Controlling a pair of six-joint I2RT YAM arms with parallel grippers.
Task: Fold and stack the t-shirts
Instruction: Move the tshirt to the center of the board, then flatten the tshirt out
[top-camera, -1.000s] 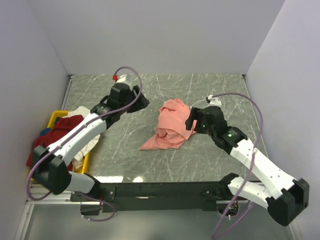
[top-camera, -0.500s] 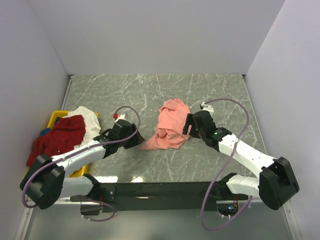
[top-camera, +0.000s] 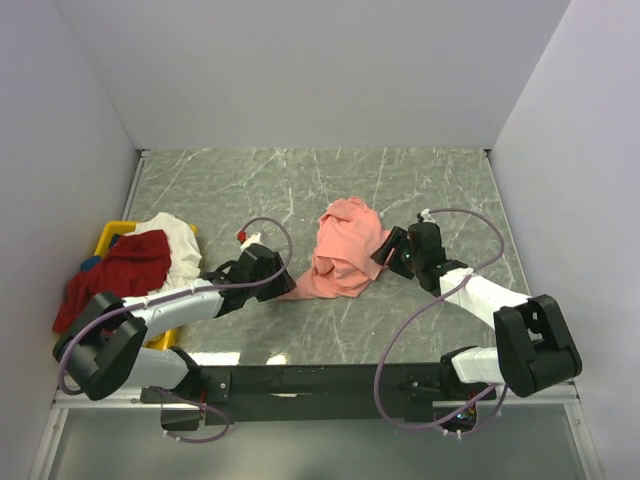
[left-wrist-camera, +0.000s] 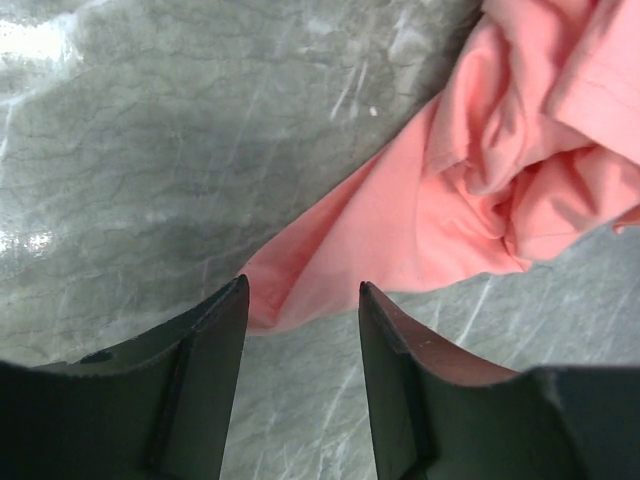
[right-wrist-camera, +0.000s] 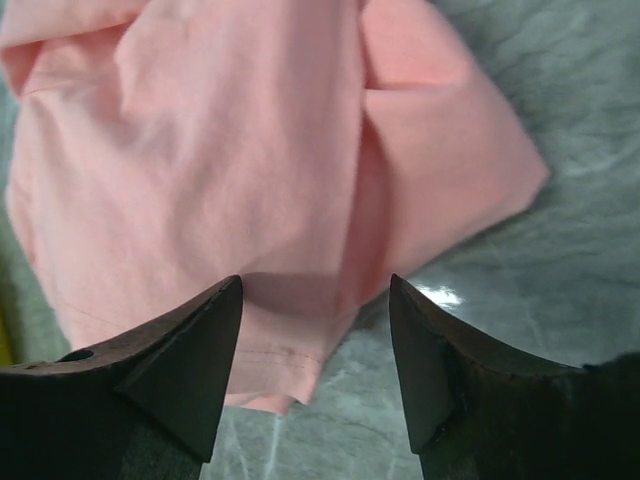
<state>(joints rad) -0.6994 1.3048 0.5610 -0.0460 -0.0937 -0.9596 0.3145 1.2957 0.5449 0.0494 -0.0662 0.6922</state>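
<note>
The salmon-pink t-shirt (top-camera: 342, 250) lies crumpled in the middle of the marble table. My left gripper (top-camera: 278, 278) is open and low at the shirt's near-left corner; in the left wrist view that corner (left-wrist-camera: 300, 285) lies just beyond my fingertips (left-wrist-camera: 232, 300). My right gripper (top-camera: 385, 250) is open at the shirt's right edge; in the right wrist view a hemmed edge (right-wrist-camera: 285, 350) lies between the jaws. The dark red t-shirt (top-camera: 115, 275) and the white t-shirt (top-camera: 175, 245) lie heaped over the yellow bin at the left.
The yellow plastic bin (top-camera: 108, 237) stands at the table's left edge under the heaped shirts. Grey walls close in the table on three sides. The black base rail (top-camera: 320, 380) runs along the near edge.
Both arms have come down and in toward the pink shirt: the left gripper from the far left to its near-left corner, the right gripper lower at its right edge. The shirt has not moved.
</note>
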